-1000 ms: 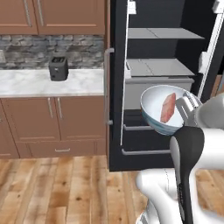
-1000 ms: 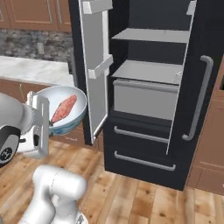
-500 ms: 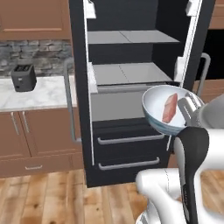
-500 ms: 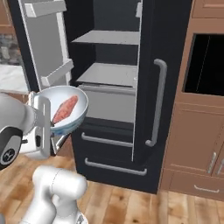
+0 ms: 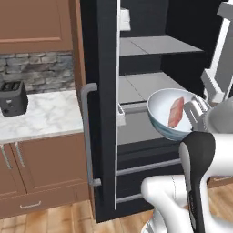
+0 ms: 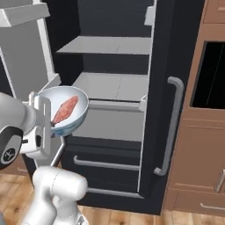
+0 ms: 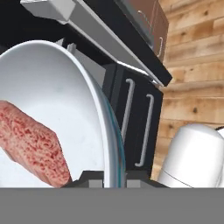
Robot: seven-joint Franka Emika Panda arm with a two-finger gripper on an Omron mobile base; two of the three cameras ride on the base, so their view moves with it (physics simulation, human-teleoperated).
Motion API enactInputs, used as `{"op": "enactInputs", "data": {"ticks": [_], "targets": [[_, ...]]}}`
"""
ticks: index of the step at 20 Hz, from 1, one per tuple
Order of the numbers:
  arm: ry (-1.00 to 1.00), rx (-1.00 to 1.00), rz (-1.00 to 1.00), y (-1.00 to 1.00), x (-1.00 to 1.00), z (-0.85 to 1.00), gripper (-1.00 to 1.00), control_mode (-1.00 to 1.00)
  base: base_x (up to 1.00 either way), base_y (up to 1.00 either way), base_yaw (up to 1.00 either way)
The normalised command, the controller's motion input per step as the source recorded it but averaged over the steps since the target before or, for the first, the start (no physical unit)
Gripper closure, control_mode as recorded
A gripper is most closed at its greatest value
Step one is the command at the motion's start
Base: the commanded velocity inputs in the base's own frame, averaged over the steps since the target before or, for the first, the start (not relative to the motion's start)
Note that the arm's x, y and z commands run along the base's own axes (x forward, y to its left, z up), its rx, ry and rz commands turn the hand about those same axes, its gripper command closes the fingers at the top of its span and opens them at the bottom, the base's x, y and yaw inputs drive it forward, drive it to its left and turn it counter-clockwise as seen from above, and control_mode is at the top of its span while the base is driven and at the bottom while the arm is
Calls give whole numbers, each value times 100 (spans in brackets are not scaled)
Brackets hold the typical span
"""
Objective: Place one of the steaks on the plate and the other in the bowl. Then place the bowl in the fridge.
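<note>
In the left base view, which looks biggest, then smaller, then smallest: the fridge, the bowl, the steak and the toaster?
1. fridge, by far the biggest.
2. bowl.
3. toaster, though it sits farther from the camera, so it may only look smaller than the bowl.
4. steak, lying inside the bowl.

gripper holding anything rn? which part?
Yes: the gripper is clamped on the bowl by its rim, one finger inside the wall and one outside. A steak lies in the bowl.
</note>
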Motion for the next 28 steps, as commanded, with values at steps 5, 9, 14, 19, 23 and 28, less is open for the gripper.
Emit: {"op": "enactInputs", "data": {"ticks": [5,9,14,19,23,28], "targets": [[0,0,0,0,0,0,100,100,46,-11,-7],[0,0,0,0,0,0,100,100,19,-50,0],[0,0,0,0,0,0,100,100,80,20,0],[0,0,0,0,0,0,100,100,85,-9,0],[0,0,0,0,0,0,100,100,50,-15,0],[0,0,0,0,0,0,100,100,25,-16,2]]}}
